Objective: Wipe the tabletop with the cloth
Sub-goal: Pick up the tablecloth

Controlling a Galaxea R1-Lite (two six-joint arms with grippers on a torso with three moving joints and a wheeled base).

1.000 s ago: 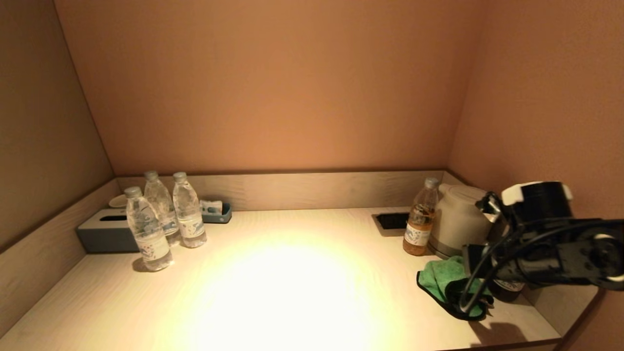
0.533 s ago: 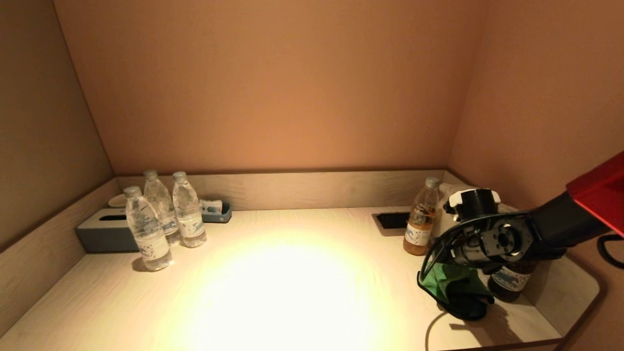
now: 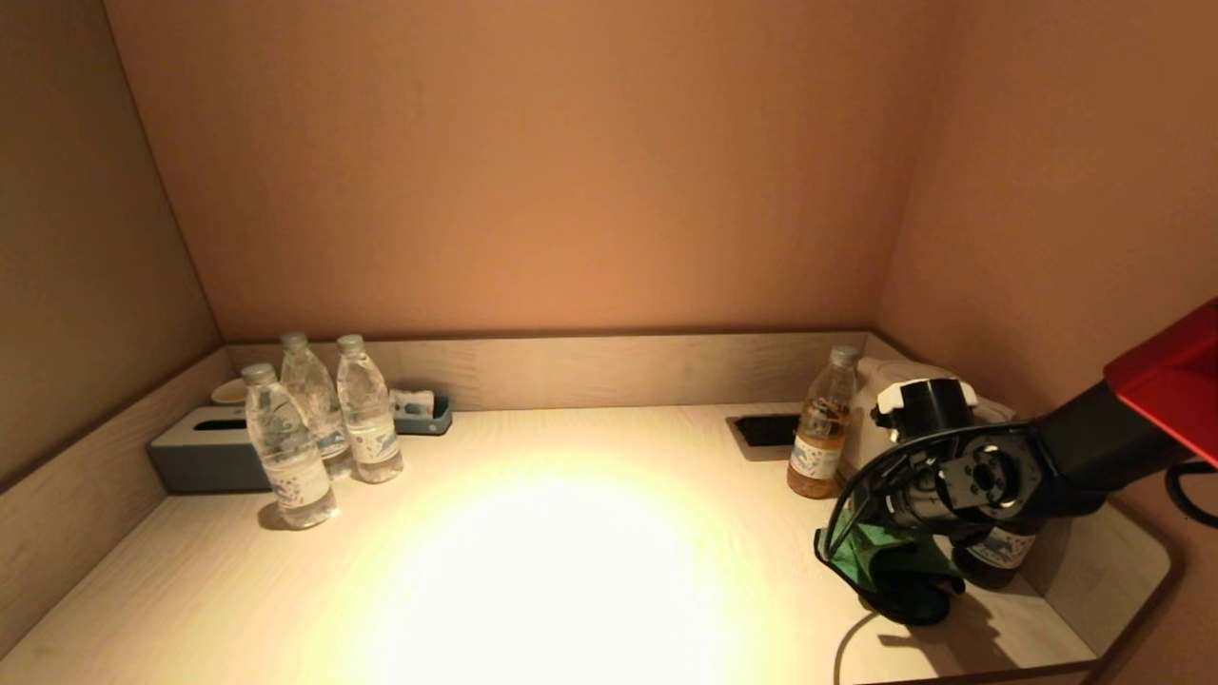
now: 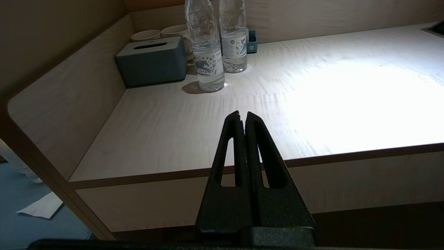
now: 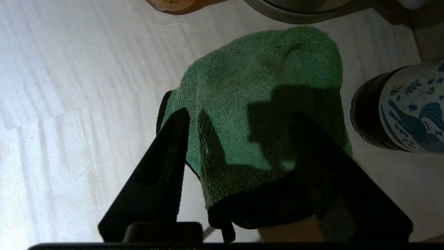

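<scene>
A green cloth with a dark edge (image 3: 856,557) lies bunched on the light wooden tabletop (image 3: 571,552) near its front right corner. My right gripper (image 5: 239,116) points down over the cloth (image 5: 256,90), open, with one finger on each side of the bunched fabric. The right wrist (image 3: 956,476) hides part of the cloth in the head view. My left gripper (image 4: 242,114) is shut and empty, parked in front of and below the table's front edge.
A tea bottle (image 3: 820,428), a white kettle (image 3: 890,419) and a dark bottle (image 5: 402,114) stand close behind and beside the cloth. A recessed socket (image 3: 766,430) is nearby. Three water bottles (image 3: 285,447), a tissue box (image 3: 205,452) and a small tray (image 3: 423,414) stand at back left.
My right arm has swung in and down over the cloth, so the gripper now straddles it. Over the last half second it has barely shifted. The cloth stays in place.
</scene>
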